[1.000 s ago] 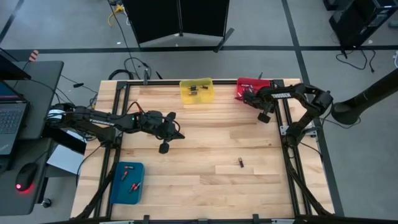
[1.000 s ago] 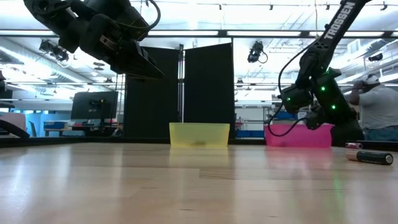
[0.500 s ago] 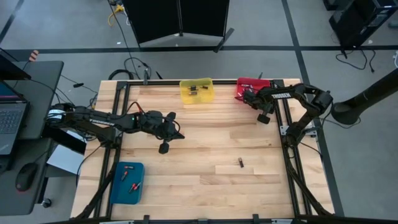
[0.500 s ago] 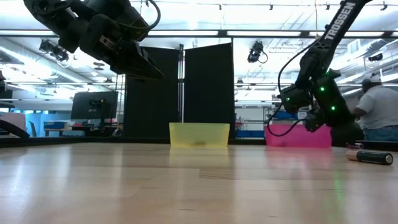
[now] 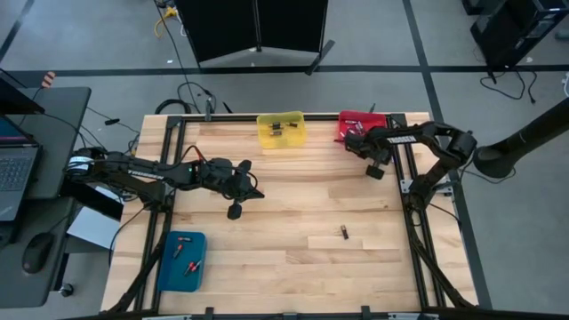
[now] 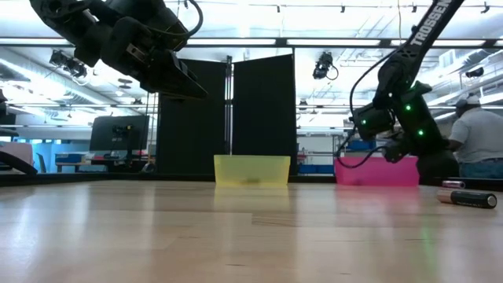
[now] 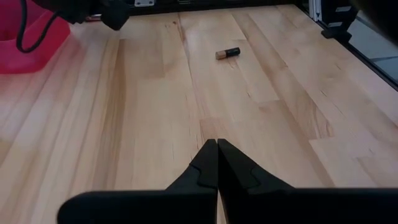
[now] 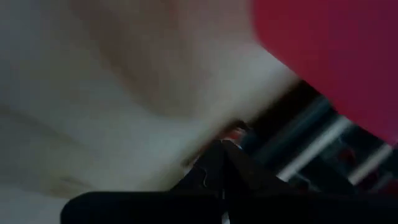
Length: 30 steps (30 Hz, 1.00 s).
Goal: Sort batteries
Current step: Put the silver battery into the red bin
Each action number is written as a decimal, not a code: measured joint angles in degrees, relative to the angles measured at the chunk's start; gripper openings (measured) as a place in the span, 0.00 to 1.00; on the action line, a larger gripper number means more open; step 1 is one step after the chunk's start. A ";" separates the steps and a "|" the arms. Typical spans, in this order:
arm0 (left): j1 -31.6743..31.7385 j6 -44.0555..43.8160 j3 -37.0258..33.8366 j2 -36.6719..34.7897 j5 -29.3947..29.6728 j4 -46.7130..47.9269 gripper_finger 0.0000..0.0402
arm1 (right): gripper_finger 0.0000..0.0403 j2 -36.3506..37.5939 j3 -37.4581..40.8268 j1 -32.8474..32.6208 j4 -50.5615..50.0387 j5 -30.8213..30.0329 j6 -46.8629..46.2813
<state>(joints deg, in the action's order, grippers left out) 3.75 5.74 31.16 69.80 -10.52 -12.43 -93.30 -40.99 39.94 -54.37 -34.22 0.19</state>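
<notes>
One dark battery (image 5: 344, 233) lies on its side on the wood toward the table's near right; the left wrist view shows the same battery (image 7: 227, 53), as does the low view (image 6: 471, 198). Other batteries lie in the yellow bin (image 5: 281, 130) and in the blue bin (image 5: 182, 260). My left gripper (image 5: 258, 194) hangs shut above the table's left middle, its fingertips (image 7: 216, 146) together with nothing between them. My right gripper (image 5: 350, 136) is shut beside the red bin (image 5: 360, 123), at its near right corner; its wrist view is blurred and shows the red bin's wall (image 8: 336, 56).
The yellow and red bins stand side by side at the table's far edge, and the blue bin sits at the near left corner. Black frame rails (image 5: 413, 204) run along the table's sides. A person (image 6: 479, 145) stands beyond the table on the right.
</notes>
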 joint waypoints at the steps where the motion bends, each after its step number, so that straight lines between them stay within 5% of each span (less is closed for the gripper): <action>1: 0.00 -0.02 0.00 0.00 0.00 0.02 0.01 | 0.02 0.00 0.00 0.84 0.03 -0.02 0.00; 16: 0.00 -0.13 0.00 0.00 0.00 0.34 0.01 | 0.02 -4.03 -0.43 1.59 -1.24 1.64 2.79; 30: -0.03 -0.33 0.00 0.00 0.31 0.13 0.01 | 0.04 5.98 -3.57 -10.52 -4.17 24.47 -7.79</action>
<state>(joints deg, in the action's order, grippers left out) 3.72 5.41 31.16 69.80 -10.22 -12.29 -87.32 -44.56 29.42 -58.54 -9.75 -7.60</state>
